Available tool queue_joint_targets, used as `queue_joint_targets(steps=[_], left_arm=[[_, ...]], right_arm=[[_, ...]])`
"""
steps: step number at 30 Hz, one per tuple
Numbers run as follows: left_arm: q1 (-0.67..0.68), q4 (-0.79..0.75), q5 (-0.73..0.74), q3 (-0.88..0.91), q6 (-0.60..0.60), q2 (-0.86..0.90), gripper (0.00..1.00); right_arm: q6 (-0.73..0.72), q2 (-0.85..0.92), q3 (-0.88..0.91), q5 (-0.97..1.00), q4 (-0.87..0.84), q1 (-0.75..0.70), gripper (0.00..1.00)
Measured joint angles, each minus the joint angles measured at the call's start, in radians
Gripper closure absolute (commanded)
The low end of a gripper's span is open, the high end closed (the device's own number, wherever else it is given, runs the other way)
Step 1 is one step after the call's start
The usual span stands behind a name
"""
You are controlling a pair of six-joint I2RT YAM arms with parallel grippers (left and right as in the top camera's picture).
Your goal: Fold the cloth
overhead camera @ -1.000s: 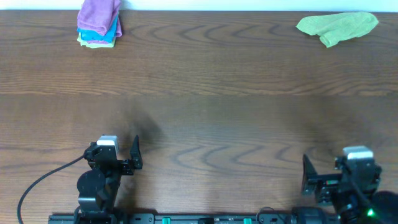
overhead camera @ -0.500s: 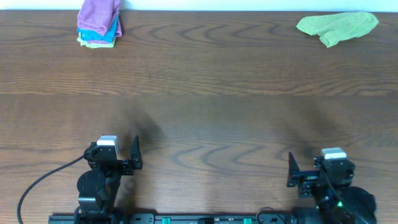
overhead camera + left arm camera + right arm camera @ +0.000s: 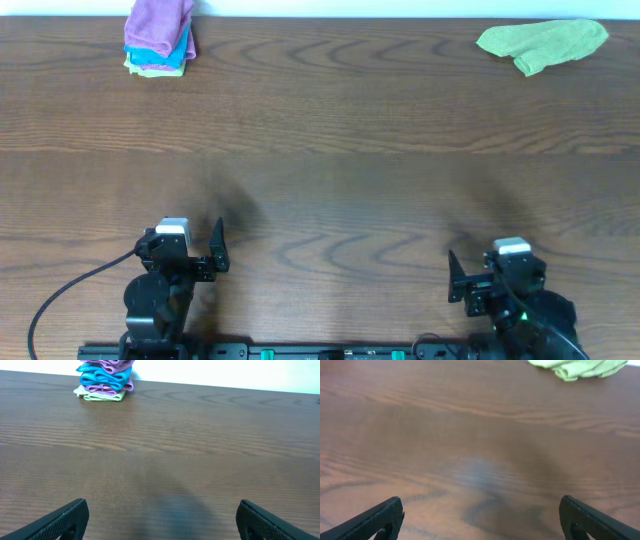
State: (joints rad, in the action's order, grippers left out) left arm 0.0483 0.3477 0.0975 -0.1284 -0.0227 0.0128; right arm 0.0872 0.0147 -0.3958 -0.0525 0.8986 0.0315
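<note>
A crumpled green cloth (image 3: 543, 43) lies at the far right of the wooden table; it also shows at the top of the right wrist view (image 3: 580, 367). My left gripper (image 3: 205, 255) is open and empty near the table's front edge at the left; its fingers show wide apart in the left wrist view (image 3: 162, 517). My right gripper (image 3: 470, 282) is open and empty near the front edge at the right, its fingers wide apart in the right wrist view (image 3: 481, 517). Both grippers are far from the green cloth.
A stack of folded cloths, purple on blue on pale green (image 3: 159, 38), sits at the far left of the table and shows in the left wrist view (image 3: 104, 379). A black cable (image 3: 60, 295) runs from the left arm's wrist.
My right gripper has moved left along the table's front edge. The left arm and both cloth piles have not moved.
</note>
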Motion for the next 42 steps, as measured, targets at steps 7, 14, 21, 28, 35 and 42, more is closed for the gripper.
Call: queue_joint_targets(steps=[7,14,21,28,35,42], left_arm=[[0.000,0.000,0.000,0.000,0.000,0.000,0.05],[0.000,0.000,0.000,0.000,0.000,0.000,0.05],[0.000,0.000,0.000,0.000,0.000,0.000,0.05],[0.000,0.000,0.000,0.000,0.000,0.000,0.05],[0.000,0.000,0.000,0.000,0.000,0.000,0.05],[0.000,0.000,0.000,0.000,0.000,0.000,0.05]], right_arm=[[0.000,0.000,0.074,0.000,0.002,0.001,0.01],[0.000,0.000,0.133,0.000,0.009,0.001,0.01],[0.000,0.000,0.144,0.000,-0.001,0.001,0.01],[0.000,0.000,0.183,0.000,-0.040,0.001,0.01],[0.000,0.000,0.188,0.000,-0.045,0.001,0.01],[0.000,0.000,0.188,0.000,-0.044,0.001,0.01]])
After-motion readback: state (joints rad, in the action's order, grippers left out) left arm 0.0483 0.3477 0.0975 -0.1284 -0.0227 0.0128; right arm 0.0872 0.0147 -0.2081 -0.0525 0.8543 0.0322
